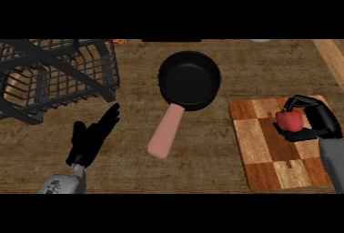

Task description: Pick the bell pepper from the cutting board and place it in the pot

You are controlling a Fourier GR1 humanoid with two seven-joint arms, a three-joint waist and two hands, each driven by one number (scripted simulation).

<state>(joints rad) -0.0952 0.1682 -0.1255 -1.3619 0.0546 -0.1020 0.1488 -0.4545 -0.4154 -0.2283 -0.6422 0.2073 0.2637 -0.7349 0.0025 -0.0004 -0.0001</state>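
Red bell pepper (290, 120) clasped in right robot hand (310, 119); we lift clear, carry left into pot (189, 79); left robot hand (94, 134) open.

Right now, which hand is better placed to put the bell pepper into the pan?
The right hand: its fingers already curl around the bell pepper above the cutting board. The left hand rests open.

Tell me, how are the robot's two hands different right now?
The right hand curls round the red bell pepper over the cutting board; the left hand holds nothing. The right hand's fingers are bent; the left hand's are straight. Both are black.
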